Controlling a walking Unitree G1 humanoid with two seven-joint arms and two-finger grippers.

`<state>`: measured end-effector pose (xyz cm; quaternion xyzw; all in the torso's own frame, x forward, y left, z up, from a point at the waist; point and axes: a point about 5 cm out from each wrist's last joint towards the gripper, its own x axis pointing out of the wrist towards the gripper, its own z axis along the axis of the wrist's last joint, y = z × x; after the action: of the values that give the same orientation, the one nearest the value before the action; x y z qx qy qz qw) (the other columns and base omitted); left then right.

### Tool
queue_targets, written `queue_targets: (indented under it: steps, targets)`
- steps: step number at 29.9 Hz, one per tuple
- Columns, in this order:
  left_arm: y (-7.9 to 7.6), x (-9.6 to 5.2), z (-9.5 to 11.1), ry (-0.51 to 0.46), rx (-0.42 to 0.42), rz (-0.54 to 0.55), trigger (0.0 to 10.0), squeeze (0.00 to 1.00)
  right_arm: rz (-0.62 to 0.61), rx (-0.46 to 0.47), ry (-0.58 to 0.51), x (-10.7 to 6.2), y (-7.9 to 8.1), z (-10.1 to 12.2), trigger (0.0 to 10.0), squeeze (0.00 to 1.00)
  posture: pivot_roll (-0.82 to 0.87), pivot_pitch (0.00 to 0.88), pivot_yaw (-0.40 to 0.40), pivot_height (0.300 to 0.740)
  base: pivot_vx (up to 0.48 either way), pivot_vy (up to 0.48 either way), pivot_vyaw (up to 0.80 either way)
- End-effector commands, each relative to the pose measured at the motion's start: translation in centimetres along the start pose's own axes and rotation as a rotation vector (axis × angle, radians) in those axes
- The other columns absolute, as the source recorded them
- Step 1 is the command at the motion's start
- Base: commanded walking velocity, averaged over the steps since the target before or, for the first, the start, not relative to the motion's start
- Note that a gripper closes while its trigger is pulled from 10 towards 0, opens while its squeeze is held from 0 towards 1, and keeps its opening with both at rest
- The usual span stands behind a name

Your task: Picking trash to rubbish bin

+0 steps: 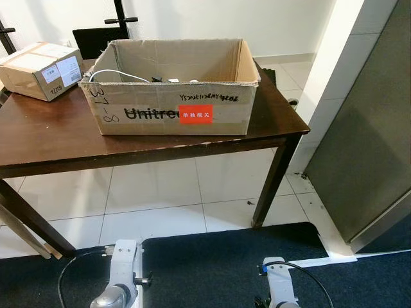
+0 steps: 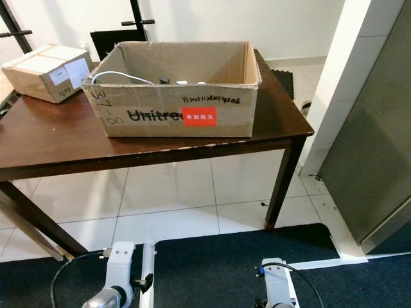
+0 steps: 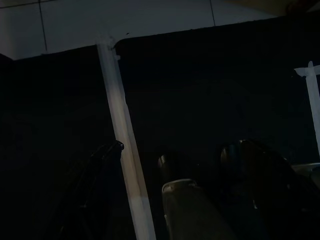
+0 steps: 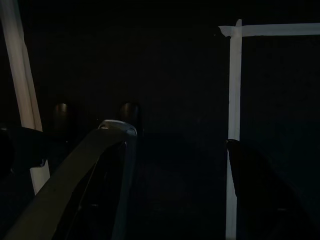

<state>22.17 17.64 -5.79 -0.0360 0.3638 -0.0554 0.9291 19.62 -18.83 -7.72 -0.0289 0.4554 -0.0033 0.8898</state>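
Both arms hang idle over the dark mat (image 1: 212, 269), jaws wide and holding nothing; the open cardboard box (image 1: 173, 90) sits on the surface (image 1: 51, 138) well ahead of them. No trash identifiable; a blind reach risks snagging the white cable (image 1: 119, 74) inside.

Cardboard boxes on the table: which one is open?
The large box with the red label is open-topped; the small box at the robot's left is sealed.

Dark glossy wooden bench (image 1: 58, 138) carries 2 matt brown cardboard boxes, large (image 1: 173, 90) and small (image 1: 42, 69); floor tiles (image 1: 154, 199) glossy, mat (image 1: 205, 269) dark, matt.
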Motion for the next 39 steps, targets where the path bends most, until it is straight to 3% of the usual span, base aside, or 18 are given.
queue_targets:
  steps: [1,39]
  targets:
    - [0.55,-0.32,-0.67,0.015,-0.004,0.013,10.0,0.00,0.008,0.009,0.021,-0.04,0.32,-0.55,10.0,0.00,-0.02,0.130,0.033,0.740,0.000,0.000,0.00]
    - [0.61,-0.34,-0.39,-0.010,-0.013,0.001,10.0,0.00,0.008,0.014,0.013,0.00,0.58,-0.41,10.0,0.00,-0.01,0.127,0.041,0.740,0.000,-0.037,0.00]
